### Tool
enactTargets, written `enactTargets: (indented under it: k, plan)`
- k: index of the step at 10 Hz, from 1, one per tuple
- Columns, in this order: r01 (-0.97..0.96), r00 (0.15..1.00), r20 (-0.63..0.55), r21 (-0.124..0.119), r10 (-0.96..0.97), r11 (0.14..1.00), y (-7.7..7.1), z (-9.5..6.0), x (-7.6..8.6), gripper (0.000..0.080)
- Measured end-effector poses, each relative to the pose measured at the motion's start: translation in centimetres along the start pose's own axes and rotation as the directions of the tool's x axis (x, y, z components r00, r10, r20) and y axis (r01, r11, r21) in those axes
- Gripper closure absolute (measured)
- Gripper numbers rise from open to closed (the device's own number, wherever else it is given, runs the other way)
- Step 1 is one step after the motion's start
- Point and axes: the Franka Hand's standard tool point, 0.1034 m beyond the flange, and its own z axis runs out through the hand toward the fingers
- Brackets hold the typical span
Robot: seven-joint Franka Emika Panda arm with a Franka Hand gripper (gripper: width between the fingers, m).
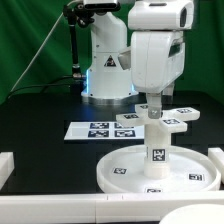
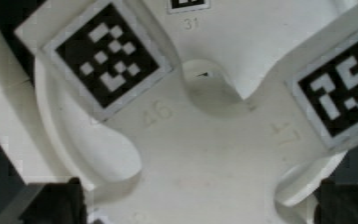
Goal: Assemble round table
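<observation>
The large round rimmed disc (image 1: 125,172) lies flat at the front of the table. The short cylindrical leg (image 1: 157,152) stands upright in its middle, tag facing the camera. On top of the leg rests the cross-shaped piece (image 1: 172,121), its tagged arms spreading sideways. My gripper (image 1: 151,108) hangs right over the cross. In the wrist view the cross-shaped piece (image 2: 194,140) fills the picture, with two tags and an open notch between two of its arms. The gripper (image 2: 194,205) is open, and its dark fingers (image 2: 37,198) stand on either side of the middle of the cross.
The marker board (image 1: 98,131) lies flat behind the disc toward the exterior view's left. The robot's base (image 1: 105,72) stands at the back. White ledges sit at the front left (image 1: 6,165) and at the right edge (image 1: 215,156).
</observation>
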Motion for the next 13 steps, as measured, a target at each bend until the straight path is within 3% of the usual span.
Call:
enactTargets:
  k: [7, 9, 13]
  plan:
    - [-0.028, 1.0, 0.009, 0.008, 0.028, 1.0, 0.1, 0.8, -0.2, 0.0151]
    - [-0.03, 1.0, 0.011, 0.01, 0.03, 1.0, 0.5, 0.8, -1.0, 0.0363]
    - [-0.065, 0.998, 0.011, 0.01, 0.065, 0.998, 0.5, 0.8, -1.2, 0.0363]
